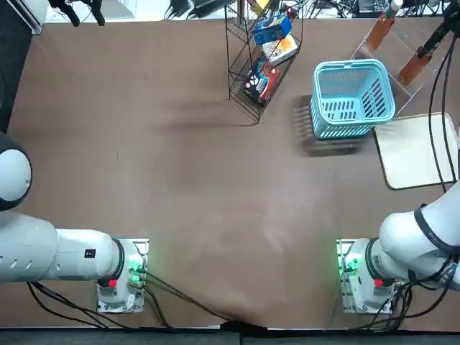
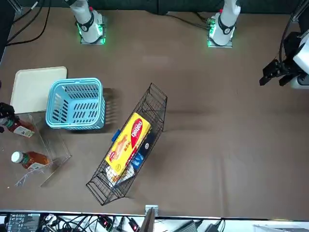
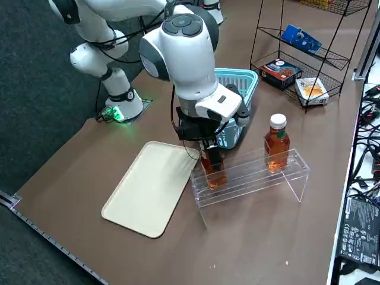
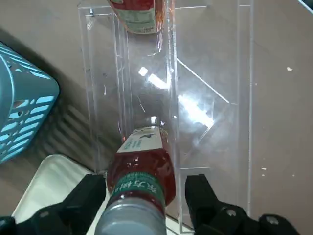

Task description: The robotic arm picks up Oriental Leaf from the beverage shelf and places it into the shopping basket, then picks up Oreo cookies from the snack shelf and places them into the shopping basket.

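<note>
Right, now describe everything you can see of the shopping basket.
The shopping basket is light blue, apparently plastic, rectangular, with a thick rim, slotted sides and a slotted floor. It stands upright, holding nothing, on the brown table, between the black wire rack and the clear rack. The right end effector is over the clear rack, away from it.

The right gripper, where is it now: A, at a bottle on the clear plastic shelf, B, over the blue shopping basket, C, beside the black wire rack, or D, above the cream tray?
A: the right gripper has its open fingers on either side of a bottle on the clear shelf.
</note>
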Robot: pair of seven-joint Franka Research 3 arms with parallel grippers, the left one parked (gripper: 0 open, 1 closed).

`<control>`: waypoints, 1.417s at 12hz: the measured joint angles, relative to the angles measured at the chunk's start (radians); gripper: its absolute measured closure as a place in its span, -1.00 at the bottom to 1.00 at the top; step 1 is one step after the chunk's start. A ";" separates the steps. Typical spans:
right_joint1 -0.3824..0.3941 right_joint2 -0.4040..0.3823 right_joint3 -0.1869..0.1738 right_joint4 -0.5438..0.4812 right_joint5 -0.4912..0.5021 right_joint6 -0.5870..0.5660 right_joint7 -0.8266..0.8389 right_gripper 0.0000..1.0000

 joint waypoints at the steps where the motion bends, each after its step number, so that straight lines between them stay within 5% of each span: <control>1: 0.000 0.000 0.000 -0.001 0.000 0.000 0.000 -1.00; 4: 0.000 -0.001 0.000 -0.001 0.000 0.000 0.000 -0.91; 7: 0.000 -0.014 0.001 -0.001 0.005 -0.011 -0.001 -0.17; 17: -0.001 -0.031 0.003 -0.002 0.005 -0.019 -0.007 -0.13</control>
